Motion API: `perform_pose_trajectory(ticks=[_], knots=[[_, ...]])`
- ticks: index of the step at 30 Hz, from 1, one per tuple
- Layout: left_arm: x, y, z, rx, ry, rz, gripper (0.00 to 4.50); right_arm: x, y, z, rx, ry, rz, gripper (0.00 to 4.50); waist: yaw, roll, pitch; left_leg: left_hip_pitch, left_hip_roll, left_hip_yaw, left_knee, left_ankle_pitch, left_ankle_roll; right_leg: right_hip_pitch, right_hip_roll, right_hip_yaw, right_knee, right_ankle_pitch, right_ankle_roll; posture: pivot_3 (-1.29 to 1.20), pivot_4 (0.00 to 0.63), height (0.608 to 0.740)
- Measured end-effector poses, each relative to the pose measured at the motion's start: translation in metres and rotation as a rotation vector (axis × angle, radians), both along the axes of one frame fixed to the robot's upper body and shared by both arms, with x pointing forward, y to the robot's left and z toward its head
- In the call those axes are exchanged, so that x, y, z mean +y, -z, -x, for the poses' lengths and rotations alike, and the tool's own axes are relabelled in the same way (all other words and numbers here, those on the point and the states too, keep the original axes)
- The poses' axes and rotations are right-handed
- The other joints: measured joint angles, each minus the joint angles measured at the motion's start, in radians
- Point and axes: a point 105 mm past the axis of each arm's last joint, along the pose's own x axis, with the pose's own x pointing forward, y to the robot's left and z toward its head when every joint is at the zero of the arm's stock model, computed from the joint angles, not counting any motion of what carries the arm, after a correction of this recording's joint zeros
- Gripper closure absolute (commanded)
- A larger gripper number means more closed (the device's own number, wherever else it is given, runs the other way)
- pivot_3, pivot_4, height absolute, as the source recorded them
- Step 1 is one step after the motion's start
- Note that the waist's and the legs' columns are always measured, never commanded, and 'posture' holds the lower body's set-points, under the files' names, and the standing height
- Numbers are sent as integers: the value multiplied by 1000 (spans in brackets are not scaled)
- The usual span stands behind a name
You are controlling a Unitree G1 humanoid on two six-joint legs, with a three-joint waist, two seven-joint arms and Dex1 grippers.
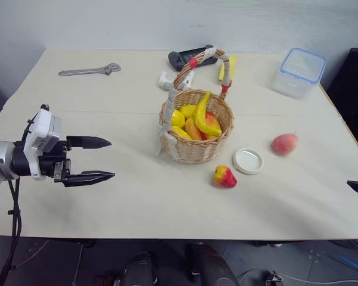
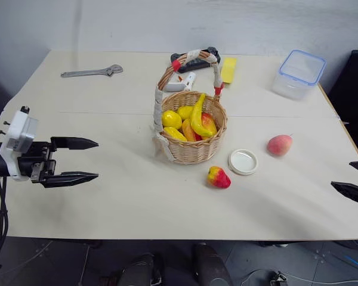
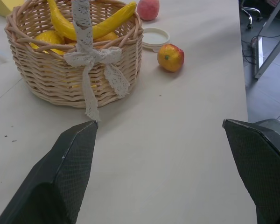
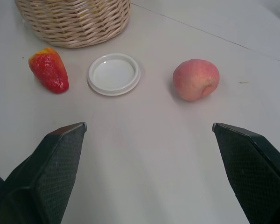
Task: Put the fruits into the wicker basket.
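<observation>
A tan wicker basket (image 1: pixel 197 143) with a cloth-wrapped arched handle stands mid-table, holding yellow bananas and lemons. Two fruits lie on the table beside it: a red-and-yellow apple-like piece (image 1: pixel 224 177) just in front, and a pinkish peach-like oval (image 1: pixel 284 143) to its right. My left gripper (image 1: pixel 101 159) hovers open and empty well to the left of the basket, pointing toward it. At the table's right edge my right gripper (image 2: pixel 357 182) is open and empty, facing the peach (image 4: pixel 196 79) and the red-and-yellow piece (image 4: pixel 49 70).
A round white lid (image 1: pixel 248 160) lies between the two fruits. A clear box with a blue-rimmed lid (image 1: pixel 299 71) sits at the back right. A wrench (image 1: pixel 89 71), a black controller (image 1: pixel 188 56) and a yellow item (image 2: pixel 228 70) lie along the back.
</observation>
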Motion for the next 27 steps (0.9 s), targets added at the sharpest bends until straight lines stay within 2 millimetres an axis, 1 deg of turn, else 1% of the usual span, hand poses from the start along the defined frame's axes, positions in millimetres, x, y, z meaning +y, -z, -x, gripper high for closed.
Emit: perform_pose_trajectory(ticks=[10, 17, 23, 27], knots=[[0, 7, -2, -4, -8, -37, 0, -3, 8, 2, 12, 16, -1, 42, 1, 0, 0, 0, 0, 0, 0, 0, 0, 0, 0, 0, 0, 0, 0, 0, 150, 740], [-2, 2, -5, -23, -3, -39, 0, -6, 9, 3, 11, 28, 18, 42, 1, 0, 0, 0, 0, 0, 0, 0, 0, 0, 0, 0, 0, 0, 0, 0, 150, 740], [1, 0, -11, -27, -16, -37, 0, -12, 12, 3, 17, 61, 25, 42, 2, 0, 0, 0, 0, 0, 1, 0, 0, 0, 0, 0, 1, 0, 0, 0, 150, 740], [-1, 1, -12, -25, -8, -40, 0, -13, 10, 1, 6, 67, 29, 42, 0, 0, 0, 0, 0, 1, 1, 0, 0, 0, 0, 0, 1, 0, 0, 0, 150, 740]])
